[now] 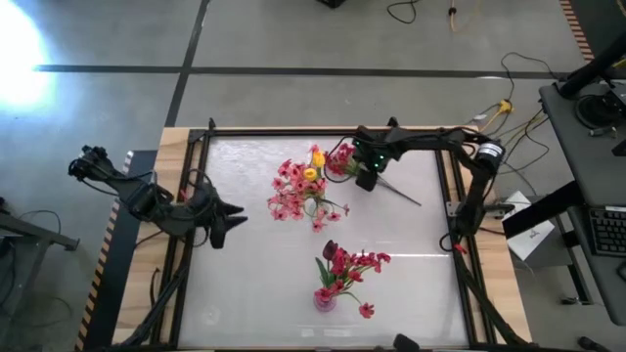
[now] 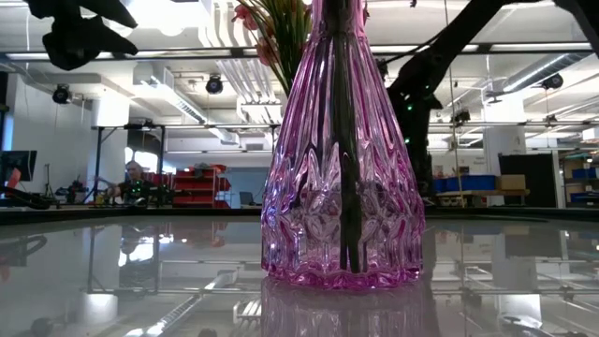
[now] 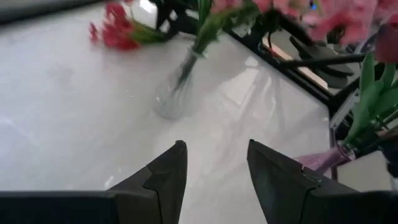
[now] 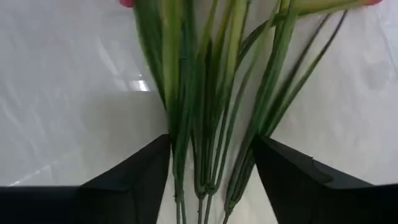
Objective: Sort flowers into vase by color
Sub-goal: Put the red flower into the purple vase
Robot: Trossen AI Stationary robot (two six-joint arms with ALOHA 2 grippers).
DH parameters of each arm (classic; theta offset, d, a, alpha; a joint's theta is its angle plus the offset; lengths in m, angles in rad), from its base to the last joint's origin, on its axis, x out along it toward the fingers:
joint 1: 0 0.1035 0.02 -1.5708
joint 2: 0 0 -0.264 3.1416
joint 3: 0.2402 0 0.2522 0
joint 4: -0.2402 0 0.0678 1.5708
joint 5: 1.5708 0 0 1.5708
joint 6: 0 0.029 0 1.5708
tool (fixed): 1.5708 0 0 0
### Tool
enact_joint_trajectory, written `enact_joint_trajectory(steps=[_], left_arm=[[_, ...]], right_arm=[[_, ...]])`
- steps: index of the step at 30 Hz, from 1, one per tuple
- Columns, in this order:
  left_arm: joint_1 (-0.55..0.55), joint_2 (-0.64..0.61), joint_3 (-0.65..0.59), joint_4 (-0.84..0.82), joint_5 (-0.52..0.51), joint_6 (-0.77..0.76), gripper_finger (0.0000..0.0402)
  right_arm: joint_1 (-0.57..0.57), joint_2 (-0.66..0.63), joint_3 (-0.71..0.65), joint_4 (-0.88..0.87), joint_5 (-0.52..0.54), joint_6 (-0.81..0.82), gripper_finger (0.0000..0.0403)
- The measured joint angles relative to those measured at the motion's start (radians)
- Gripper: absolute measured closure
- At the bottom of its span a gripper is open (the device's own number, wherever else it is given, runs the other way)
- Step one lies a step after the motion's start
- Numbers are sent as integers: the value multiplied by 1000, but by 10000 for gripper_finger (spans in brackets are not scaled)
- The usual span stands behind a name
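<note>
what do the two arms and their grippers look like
Both arms are dark, nearly black, jointed links. The right arm shows small green indicator lights near its wrist, and a black cable runs along it. The left gripper and right gripper each have two matte black, wedge-shaped jaws tapering to points, without visible markings.

One vase (image 1: 324,299) stands near the front edge, another bunch of flowers (image 1: 305,191) behind it.

A keyboard (image 1: 608,231) sits on a dark desk (image 1: 587,147) beside the table, cables (image 1: 518,103) trail the concrete floor (yellow ones included), and blue bins (image 2: 466,182) line distant shelves.
</note>
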State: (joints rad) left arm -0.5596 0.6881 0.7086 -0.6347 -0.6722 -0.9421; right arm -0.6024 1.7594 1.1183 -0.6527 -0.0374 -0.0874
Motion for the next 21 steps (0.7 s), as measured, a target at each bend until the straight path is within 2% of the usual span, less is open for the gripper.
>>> enact_joint_trajectory(steps=[5, 10, 16, 21], left_arm=[[-1, 62, 0, 69, 10, -13, 245], [-27, 148, 0, 247, 44, 63, 244], [-78, 255, -4, 415, 137, 137, 244], [-109, 347, -5, 521, 141, 131, 244]], right_arm=[[14, 38, 42, -6, 50, 33, 263], [23, -11, 38, 5, 65, 78, 372], [60, -187, 11, -1, 57, 182, 387], [186, -406, -54, 83, 31, 303, 388]])
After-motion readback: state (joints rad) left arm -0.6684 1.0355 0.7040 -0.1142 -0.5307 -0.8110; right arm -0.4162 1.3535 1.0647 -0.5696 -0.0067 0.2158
